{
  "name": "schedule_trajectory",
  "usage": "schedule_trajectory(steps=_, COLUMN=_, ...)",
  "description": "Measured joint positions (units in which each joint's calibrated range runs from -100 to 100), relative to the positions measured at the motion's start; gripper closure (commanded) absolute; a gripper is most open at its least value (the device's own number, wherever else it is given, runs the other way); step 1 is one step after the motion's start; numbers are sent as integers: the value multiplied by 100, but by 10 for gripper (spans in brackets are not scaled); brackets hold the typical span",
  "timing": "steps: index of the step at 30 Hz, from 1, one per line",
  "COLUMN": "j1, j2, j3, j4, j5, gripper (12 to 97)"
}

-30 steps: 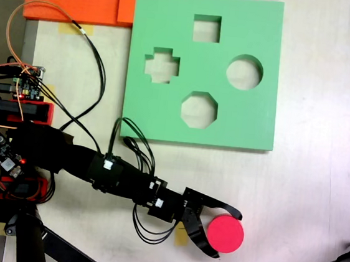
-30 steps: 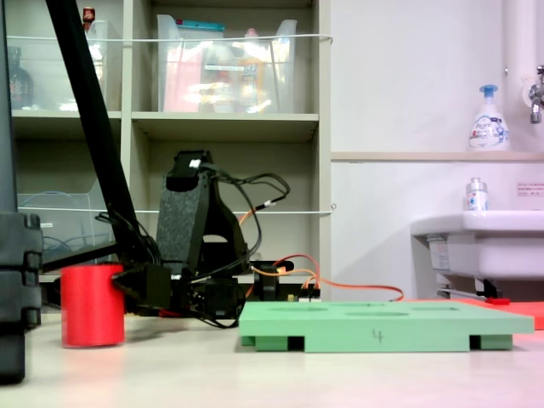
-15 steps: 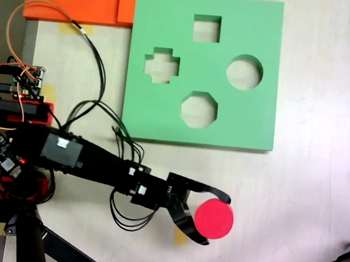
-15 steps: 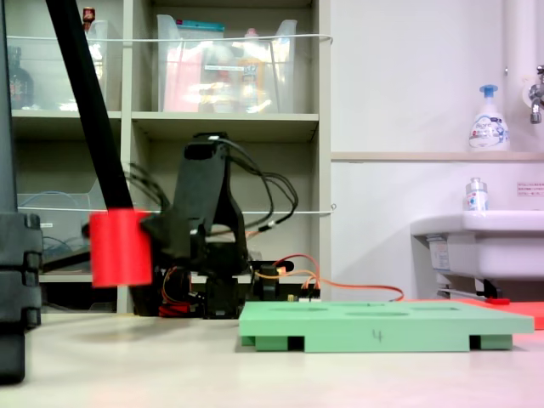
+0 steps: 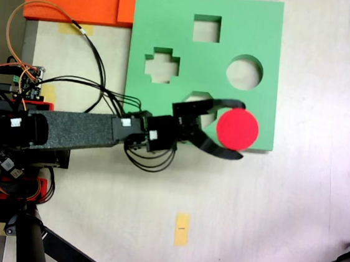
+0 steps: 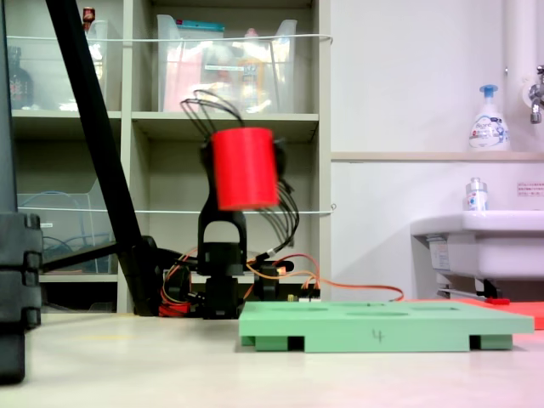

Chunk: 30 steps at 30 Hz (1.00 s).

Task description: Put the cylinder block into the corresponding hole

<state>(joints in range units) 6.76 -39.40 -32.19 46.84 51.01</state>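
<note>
- Over the near edge of the square green foam board [image 5: 173, 24], high above it: black gripper [image 5: 237, 127] clamped on the short bright red foam cylinder block [image 5: 238, 128], one jaw on each side of it, arm reaching in from the top-down view's left.
- Round cutout [image 5: 244, 72] up-picture from the block, same column; octagonal cutout [image 5: 194, 98] partly under the gripper, to the left.
- Block axis roughly vertical, slight tilt in the side fixed view [image 6: 245, 168].
- Likely next: carry up-picture, then lower.
- Top-down fixed view gives lateral offset; side fixed view gives height.
</note>
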Motion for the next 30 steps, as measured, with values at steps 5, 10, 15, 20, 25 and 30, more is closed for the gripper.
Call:
schedule_trajectory(steps=5, j1=405, j2=616, j3=59, j4=-294, j5=-29, gripper=693)
schedule_trajectory(steps=10, j1=659, j2=1176, j3=59, j4=-333, j5=-103, gripper=694)
schedule_trajectory(steps=15, j1=767, j2=1956, j3=549, j4=-333, j5=-147, gripper=694)
schedule_trajectory(steps=20, j1=874, j2=2914, j3=1078, j4=-333, j5=-147, gripper=694)
schedule_trajectory(steps=25, j1=923, j2=3447, j3=1499, j4=-333, j5=-166, gripper=694)
schedule_trajectory(steps=30, j1=943, j2=3981, j3=1656, j4=-333, j5=-220, gripper=694)
